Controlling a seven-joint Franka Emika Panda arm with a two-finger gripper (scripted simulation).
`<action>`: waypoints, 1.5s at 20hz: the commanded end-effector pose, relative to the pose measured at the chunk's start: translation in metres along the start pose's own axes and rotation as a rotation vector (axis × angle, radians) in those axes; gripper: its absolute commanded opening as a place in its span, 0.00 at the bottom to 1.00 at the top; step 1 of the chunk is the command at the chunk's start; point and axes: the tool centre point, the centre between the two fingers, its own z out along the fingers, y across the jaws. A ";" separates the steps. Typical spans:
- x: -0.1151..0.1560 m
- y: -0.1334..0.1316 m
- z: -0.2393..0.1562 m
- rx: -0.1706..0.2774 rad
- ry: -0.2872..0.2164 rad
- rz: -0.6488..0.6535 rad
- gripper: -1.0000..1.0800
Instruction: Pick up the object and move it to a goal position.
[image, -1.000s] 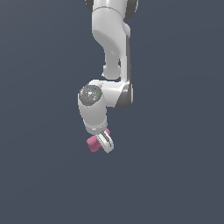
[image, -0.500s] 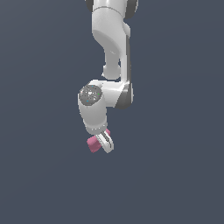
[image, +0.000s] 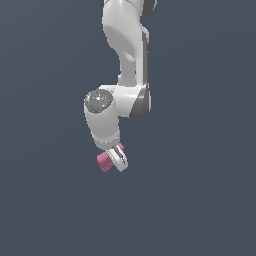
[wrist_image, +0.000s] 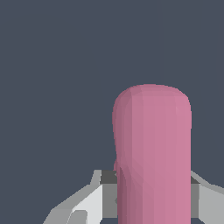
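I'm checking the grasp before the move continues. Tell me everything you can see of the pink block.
The pink block is matte, smooth and rounded, longer than thick, one plain colour. It sits clamped between the white gripper fingers, sticking out past them toward the exterior view's left. Nothing else touches it; only plain dark background surrounds it.
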 end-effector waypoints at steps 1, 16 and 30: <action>0.004 0.005 -0.016 0.002 0.001 0.001 0.00; 0.036 0.057 -0.171 0.002 0.001 0.002 0.00; 0.068 0.099 -0.309 0.001 0.002 0.001 0.00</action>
